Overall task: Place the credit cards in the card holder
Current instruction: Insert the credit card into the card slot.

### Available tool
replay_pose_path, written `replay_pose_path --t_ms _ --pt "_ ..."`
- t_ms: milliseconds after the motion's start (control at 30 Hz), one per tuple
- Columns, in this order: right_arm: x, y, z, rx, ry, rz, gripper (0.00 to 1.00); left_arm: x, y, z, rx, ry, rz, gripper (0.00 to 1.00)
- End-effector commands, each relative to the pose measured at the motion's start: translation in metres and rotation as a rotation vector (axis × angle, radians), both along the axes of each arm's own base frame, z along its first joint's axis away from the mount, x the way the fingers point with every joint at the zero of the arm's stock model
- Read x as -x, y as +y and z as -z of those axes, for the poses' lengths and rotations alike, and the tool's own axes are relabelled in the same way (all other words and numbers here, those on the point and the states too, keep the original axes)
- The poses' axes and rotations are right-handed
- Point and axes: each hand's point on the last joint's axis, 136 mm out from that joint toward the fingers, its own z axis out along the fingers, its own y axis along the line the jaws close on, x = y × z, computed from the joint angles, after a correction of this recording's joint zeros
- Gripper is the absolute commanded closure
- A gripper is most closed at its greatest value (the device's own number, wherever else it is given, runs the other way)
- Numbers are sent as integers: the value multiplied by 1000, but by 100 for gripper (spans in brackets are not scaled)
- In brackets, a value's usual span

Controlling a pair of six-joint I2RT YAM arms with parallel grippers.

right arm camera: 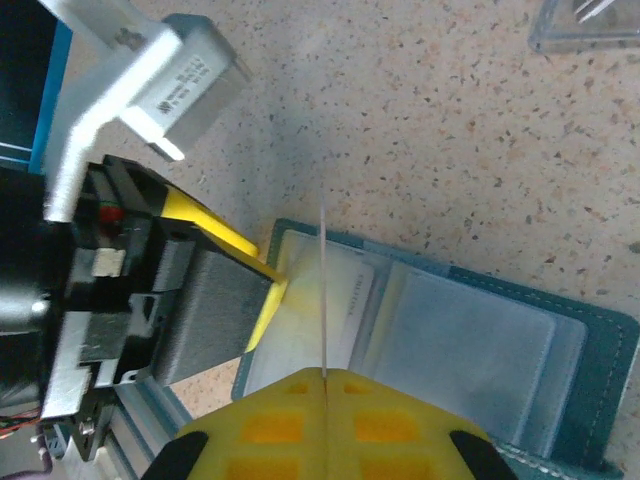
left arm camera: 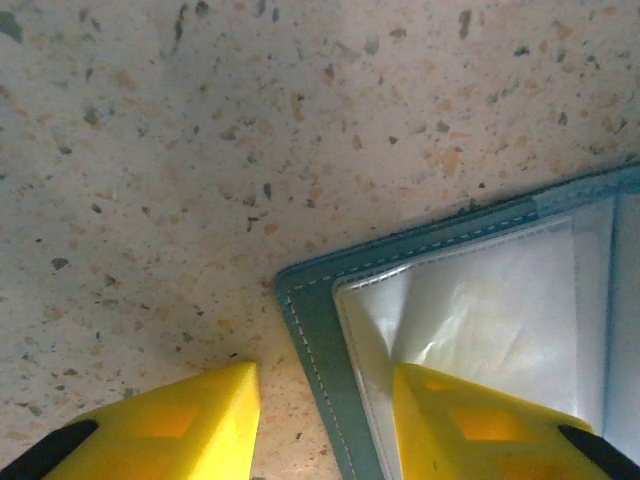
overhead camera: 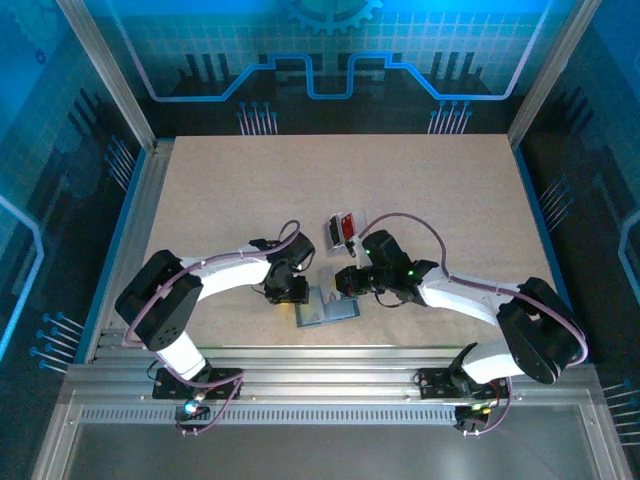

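Observation:
The slate-blue card holder [overhead camera: 328,311] lies open near the table's front edge, its clear inner pockets facing up. My left gripper [left arm camera: 325,400] is open and straddles the holder's corner [left arm camera: 310,330]. One yellow finger [left arm camera: 470,425] rests on the inner pocket and the other finger [left arm camera: 200,415] is on the table. My right gripper [right arm camera: 325,372] is shut on a thin card [right arm camera: 323,290] seen edge-on, held upright over the left pocket of the card holder [right arm camera: 470,330]. A printed card [right arm camera: 345,310] lies inside that pocket. A red card [overhead camera: 347,227] and a black one [overhead camera: 333,234] lie behind the grippers.
The remaining cards sit in a small clear tray [right arm camera: 590,25] just beyond the holder. The left arm's gripper body [right arm camera: 130,300] and camera mount [right arm camera: 170,80] crowd the holder's left side. The table's metal rail [overhead camera: 320,360] runs close in front.

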Motion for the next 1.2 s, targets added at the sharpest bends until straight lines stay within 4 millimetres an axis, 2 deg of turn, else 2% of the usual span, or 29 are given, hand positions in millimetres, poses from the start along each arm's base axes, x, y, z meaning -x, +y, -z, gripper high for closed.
replay_pose_path --t_ms 0,467,1167 --pt "-10 9 -1 -50 -42 36 100 12 14 13 -59 24 1 60" --pt "-10 7 24 -18 12 80 100 16 15 18 -50 34 -8 61" --pt "15 -1 45 11 144 152 100 20 17 27 -46 41 -16 61"
